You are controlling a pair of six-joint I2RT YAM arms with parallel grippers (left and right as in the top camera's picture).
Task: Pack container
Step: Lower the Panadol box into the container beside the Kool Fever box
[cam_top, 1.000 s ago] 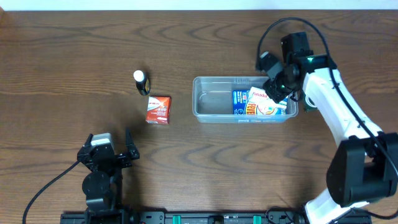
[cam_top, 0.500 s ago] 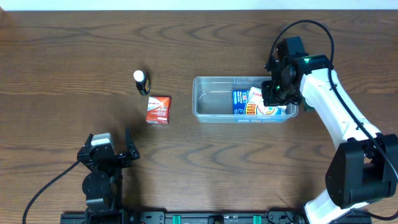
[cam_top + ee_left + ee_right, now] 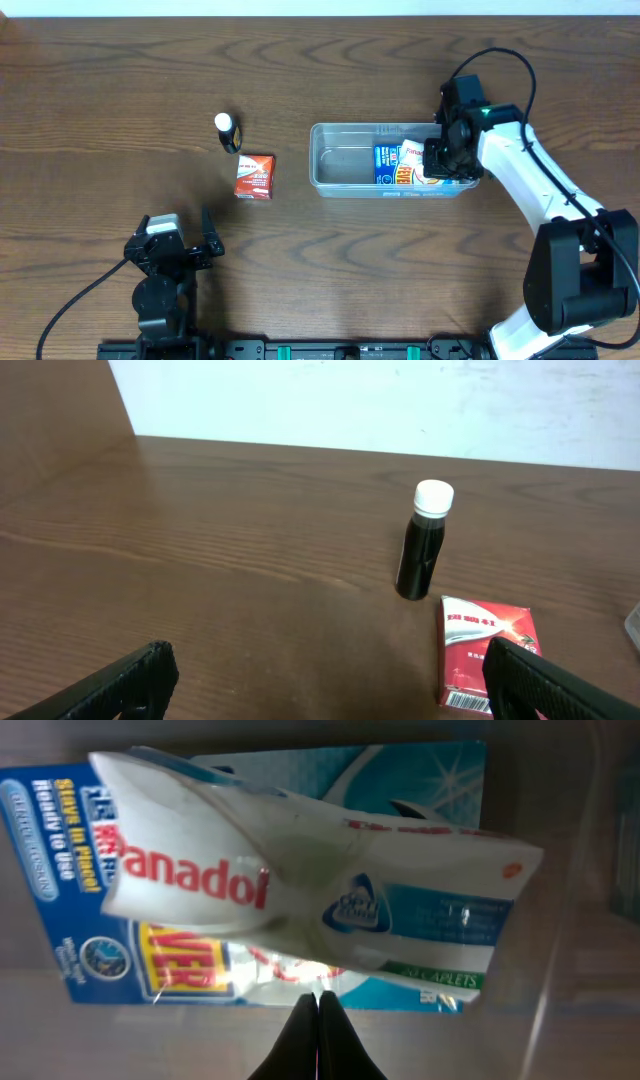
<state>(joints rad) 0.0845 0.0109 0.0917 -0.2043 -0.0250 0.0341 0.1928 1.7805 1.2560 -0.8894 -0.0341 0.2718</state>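
Plainly the right gripper (image 3: 318, 1012) was down inside the container (image 3: 340, 165), at the right end of that long tub lying crosswise on the table (image 3: 100, 90). Its fingertips were pressed together with nothing between them, just beside the white Panadol box (image 3: 300, 890) lying aslant on a blue pack (image 3: 60, 920). Left of the container, well apart, sat a red box (image 3: 255, 176), long axis pointing toward the robot, and a dark bottle (image 3: 229, 133) upright beyond. The left gripper (image 3: 175, 228), spread wide and empty, looked nearer to both.
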